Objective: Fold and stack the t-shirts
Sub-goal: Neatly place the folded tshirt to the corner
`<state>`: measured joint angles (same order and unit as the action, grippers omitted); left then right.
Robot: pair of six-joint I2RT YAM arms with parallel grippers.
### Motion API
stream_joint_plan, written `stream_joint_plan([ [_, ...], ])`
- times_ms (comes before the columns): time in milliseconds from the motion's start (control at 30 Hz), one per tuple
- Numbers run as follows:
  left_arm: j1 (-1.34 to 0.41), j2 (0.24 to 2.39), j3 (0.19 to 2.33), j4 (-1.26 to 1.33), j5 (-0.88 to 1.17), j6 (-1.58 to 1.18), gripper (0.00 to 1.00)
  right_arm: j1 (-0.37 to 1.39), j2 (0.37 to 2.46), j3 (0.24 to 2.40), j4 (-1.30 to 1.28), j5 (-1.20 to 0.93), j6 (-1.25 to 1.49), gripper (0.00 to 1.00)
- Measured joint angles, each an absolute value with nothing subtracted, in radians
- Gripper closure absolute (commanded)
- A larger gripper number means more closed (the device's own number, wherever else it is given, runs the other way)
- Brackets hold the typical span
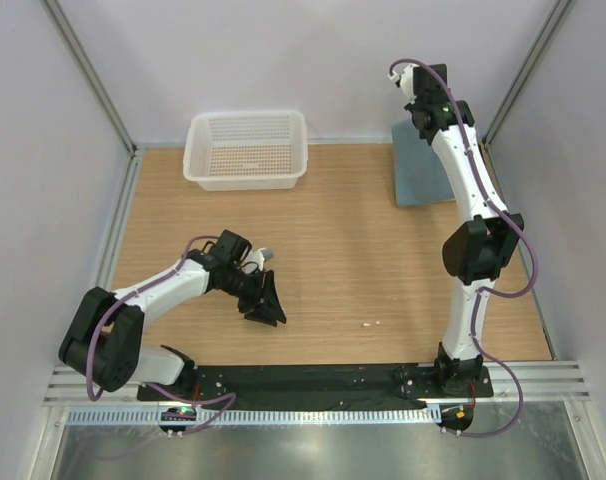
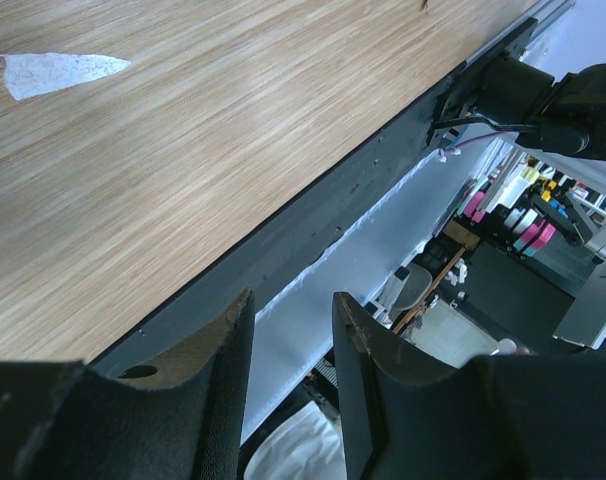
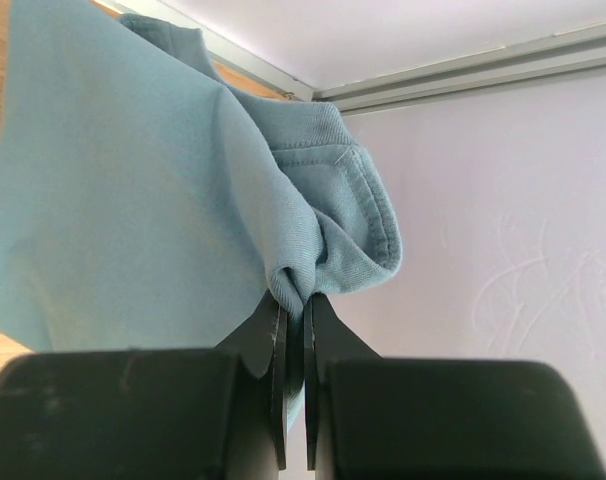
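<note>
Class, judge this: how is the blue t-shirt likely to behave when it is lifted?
Probably floppy: the t-shirt bunches and drapes from the right gripper. Likely light for its size, since a small pinch at one edge holds it.

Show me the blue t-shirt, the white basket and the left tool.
blue t-shirt (image 3: 133, 200), right wrist view, flat cloth beside the collar
white basket (image 1: 245, 178), top external view, near wall
left tool (image 2: 293, 298), left wrist view, midway between fingertips
</note>
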<state>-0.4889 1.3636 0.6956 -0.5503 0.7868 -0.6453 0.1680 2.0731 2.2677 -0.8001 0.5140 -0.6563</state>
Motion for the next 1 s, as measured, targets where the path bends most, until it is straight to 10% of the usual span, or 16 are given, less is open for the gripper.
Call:
stream_joint_plan([
  [1000, -0.489, 1.433, 0.697, -0.55, 0.817, -0.641, 0.61, 0.034, 2.31, 2.33, -0.546, 0.467, -0.72, 0.98],
])
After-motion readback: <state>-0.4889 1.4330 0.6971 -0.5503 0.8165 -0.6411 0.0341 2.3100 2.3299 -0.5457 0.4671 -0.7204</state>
